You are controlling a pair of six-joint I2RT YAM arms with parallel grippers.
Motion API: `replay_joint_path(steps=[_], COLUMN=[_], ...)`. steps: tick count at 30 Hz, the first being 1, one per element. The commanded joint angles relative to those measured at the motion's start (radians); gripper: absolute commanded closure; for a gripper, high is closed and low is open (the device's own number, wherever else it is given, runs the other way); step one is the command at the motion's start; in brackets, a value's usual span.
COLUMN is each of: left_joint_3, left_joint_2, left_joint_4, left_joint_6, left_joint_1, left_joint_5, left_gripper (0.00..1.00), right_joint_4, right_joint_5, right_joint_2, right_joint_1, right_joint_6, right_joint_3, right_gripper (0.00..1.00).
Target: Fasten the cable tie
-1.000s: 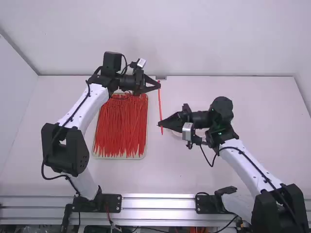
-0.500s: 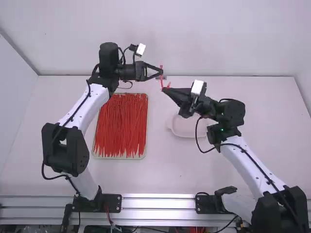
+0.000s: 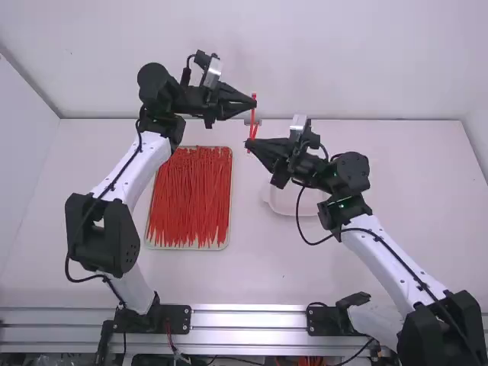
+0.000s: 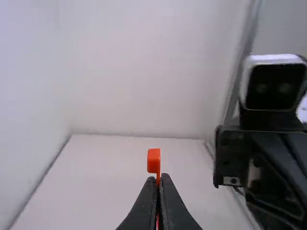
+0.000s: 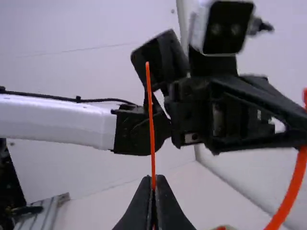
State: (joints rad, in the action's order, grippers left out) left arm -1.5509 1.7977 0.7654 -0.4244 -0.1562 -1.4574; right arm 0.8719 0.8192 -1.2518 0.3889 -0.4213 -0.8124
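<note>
Cable tie (image 3: pixel 252 122) is held in mid-air over the far side of the table (image 3: pixel 404 168). Left gripper (image 3: pixel 252 97) pinches the head end, right gripper (image 3: pixel 249 142) the tail. Lifted and gripped at both ends; no loop yet, tail not in the head. Back wall (image 3: pixel 343 53) looks close behind; open room lies forward, right of the tray of ties (image 3: pixel 191 198).

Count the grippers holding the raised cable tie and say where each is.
2. The left gripper pinches the cable tie near its head; the right gripper pinches its thin tail end.
</note>
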Motion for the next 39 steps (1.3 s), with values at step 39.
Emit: replay_joint_path(steps=[39], left_joint_3=[0.026], left_joint_2=[-0.006], left_joint_4=[-0.172], left_joint_6=[0.656], left_joint_1=[-0.013], left_joint_5=[-0.109], left_gripper=[0.98], right_joint_4=[-0.286], right_joint_5=[-0.013], right_joint_2=[0.007], right_joint_1=[0.037], right_joint_6=[-0.130], right_joint_3=[-0.005], right_gripper=[1.00])
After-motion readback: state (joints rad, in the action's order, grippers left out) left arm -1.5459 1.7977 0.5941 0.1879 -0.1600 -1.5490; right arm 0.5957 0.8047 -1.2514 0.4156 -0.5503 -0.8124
